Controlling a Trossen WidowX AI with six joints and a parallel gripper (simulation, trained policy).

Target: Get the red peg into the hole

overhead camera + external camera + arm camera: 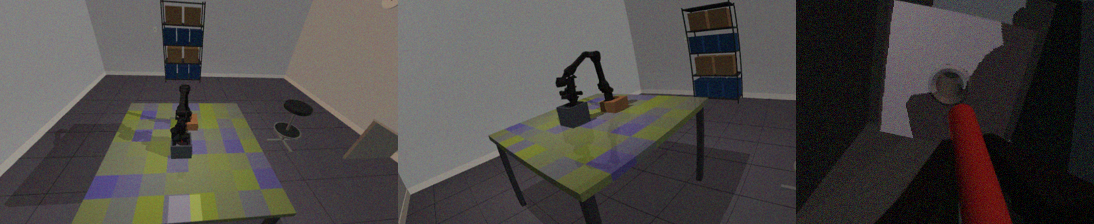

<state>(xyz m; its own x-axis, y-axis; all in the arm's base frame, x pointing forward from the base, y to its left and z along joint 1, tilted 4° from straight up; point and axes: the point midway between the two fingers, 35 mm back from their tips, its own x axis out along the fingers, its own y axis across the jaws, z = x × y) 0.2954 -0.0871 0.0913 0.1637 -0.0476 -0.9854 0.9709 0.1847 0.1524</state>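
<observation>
The red peg (977, 170) (182, 141) is held in my gripper (968, 145) (574, 102), which is shut on it and points down into the open grey box (181, 152) (574, 116). In the wrist view the peg's free end points at the plate (926, 40) on the box's bottom. The round hole (948, 86) shows in full, just beyond the peg's tip and a little to its left. The tip is not in the hole. Its height above the plate is hard to tell. In the exterior view the box walls hide the peg and fingertips.
An orange block-like box (192, 124) (617, 105) stands by the arm's base on the patchwork table (205, 179) (610, 140). The grey box's walls stand around the peg and fingertips. A stool (298, 107) and a shelf rack stand away from the table.
</observation>
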